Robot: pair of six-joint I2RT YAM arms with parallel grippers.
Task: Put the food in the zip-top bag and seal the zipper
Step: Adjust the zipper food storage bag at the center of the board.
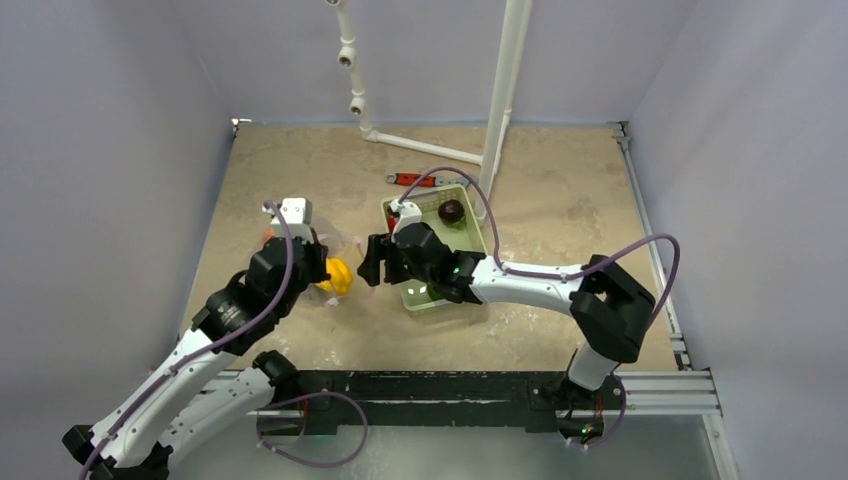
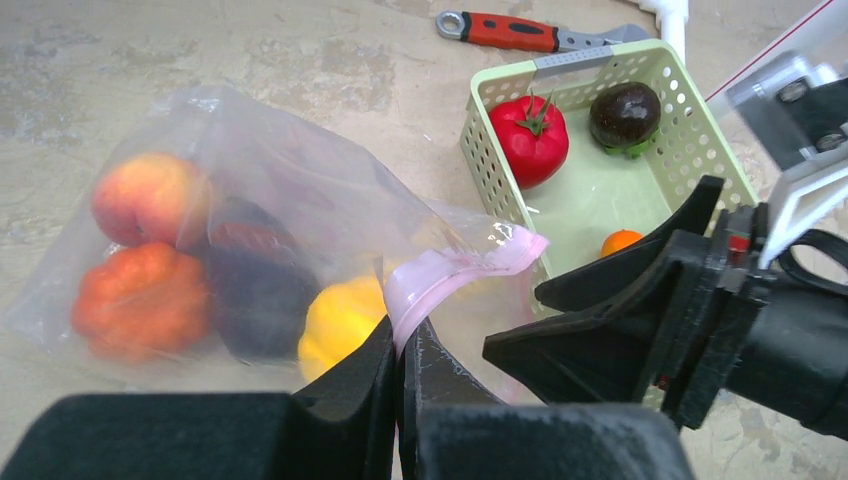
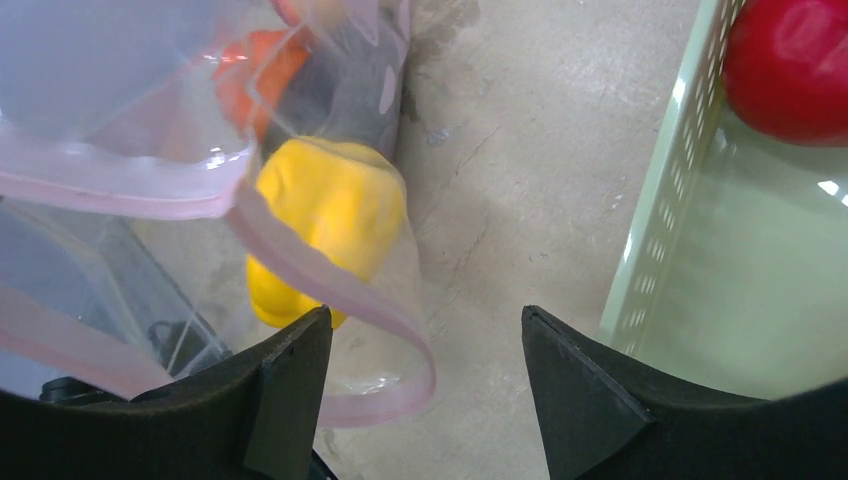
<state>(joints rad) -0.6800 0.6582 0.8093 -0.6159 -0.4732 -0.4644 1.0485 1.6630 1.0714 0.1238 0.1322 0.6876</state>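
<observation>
- Pink zipper (image 2: 450, 270) is pinched in the left gripper (image 2: 398, 350), whose jaws are fully closed on the strip and lift that lip of the bag (image 2: 250, 190) off the counter (image 2: 200, 60).
- The right gripper (image 3: 425, 322) has its jaws spread wide and holds nothing. It hangs low between the bag mouth and the basket (image 2: 497, 180), with a loop of the zipper lying just beside one finger.
- Step in hand, as I read it: filling, not sealing. The mouth is held open and the right gripper is between loads.
- Food in the bag: a peach-coloured piece (image 2: 145, 195), an orange-red piece (image 2: 140, 300), a dark purple piece (image 2: 255, 285), and a yellow piece (image 2: 340, 320) nearest the mouth.
- Food left in the basket: tomato (image 2: 530, 135), a dark round piece (image 2: 625, 115), and a small orange (image 2: 620, 242) at the near end.
- The next move likely calls for the right gripper to close on the loose zipper lip beside its finger. It would then hold the slack lip without dragging the film shut.
- The bag lies on its side on the counter, left of the basket. It is clear and crinkled, bulging with food.
- The mouth faces the basket and gapes unevenly, with one lip up and one slack. The zipper is unsealed and curled.
</observation>
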